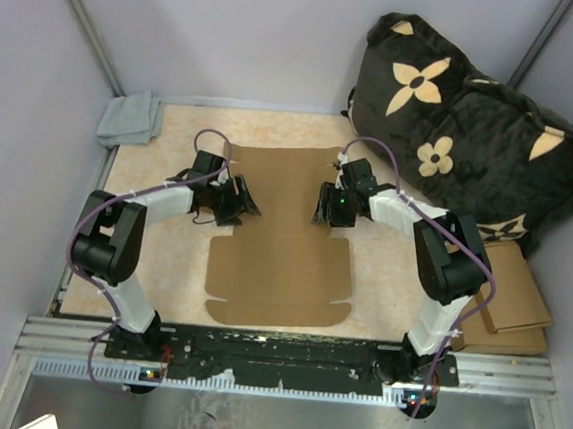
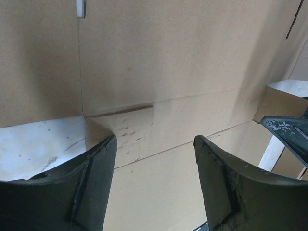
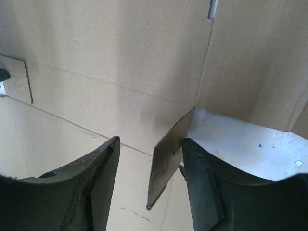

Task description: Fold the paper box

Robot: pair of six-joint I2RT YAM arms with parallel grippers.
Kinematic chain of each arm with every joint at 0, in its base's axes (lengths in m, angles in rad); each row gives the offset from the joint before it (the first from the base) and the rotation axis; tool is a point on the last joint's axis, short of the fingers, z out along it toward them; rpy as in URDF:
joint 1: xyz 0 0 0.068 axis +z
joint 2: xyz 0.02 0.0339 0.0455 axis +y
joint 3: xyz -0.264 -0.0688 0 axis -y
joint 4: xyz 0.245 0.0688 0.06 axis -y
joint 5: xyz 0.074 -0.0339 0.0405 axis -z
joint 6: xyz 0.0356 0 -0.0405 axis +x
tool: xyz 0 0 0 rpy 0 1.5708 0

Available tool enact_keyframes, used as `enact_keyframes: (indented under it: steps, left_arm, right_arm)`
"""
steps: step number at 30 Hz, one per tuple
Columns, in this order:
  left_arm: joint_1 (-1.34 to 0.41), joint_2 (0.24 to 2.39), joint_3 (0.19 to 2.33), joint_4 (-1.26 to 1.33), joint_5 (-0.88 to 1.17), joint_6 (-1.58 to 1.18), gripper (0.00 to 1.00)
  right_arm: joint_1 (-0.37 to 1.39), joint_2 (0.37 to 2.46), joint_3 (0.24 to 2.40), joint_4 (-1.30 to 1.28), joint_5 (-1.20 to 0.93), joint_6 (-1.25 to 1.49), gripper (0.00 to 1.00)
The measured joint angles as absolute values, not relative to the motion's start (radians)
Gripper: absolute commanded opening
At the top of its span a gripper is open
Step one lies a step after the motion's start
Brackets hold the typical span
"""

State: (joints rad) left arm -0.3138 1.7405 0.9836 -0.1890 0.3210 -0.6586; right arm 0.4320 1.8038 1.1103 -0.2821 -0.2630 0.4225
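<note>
The paper box [image 1: 285, 236] lies flat and unfolded in the middle of the table, a brown die-cut sheet with creases and tabs. My left gripper [image 1: 235, 202] stands open over its left edge. In the left wrist view the gripper [image 2: 155, 139] straddles a crease with a small side flap [image 2: 126, 130] by its left finger. My right gripper [image 1: 329, 206] is at the sheet's right edge. In the right wrist view it [image 3: 150, 140] is open, and a small flap [image 3: 168, 161] stands raised between the jaws, leaning against the right finger [image 3: 207, 187]; the other finger is apart from it.
A black pillow with cream flowers [image 1: 465, 130] fills the back right corner. A grey cloth [image 1: 130, 119] lies at the back left. A pile of flat cardboard sheets [image 1: 510, 294] sits on the table's right side. Walls close in on both sides.
</note>
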Motion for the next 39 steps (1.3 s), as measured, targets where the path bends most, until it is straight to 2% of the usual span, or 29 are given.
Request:
enact_keyframes:
  steps: [14,22,39]
  left_arm:
    - [-0.315,1.743,0.97,-0.147,0.325,-0.662,0.72]
    - [-0.315,1.743,0.97,-0.148,0.324,-0.661,0.72]
    - [-0.315,1.684,0.934,-0.194,0.303,-0.649,0.72]
  right_arm:
    - [0.464,1.803,1.153,-0.307,-0.262,0.424,0.56]
    - [0.496,1.877,1.185,-0.285,-0.267,0.44,0.55]
    - [0.499,1.871,1.158,-0.225,-0.279,0.466,0.55]
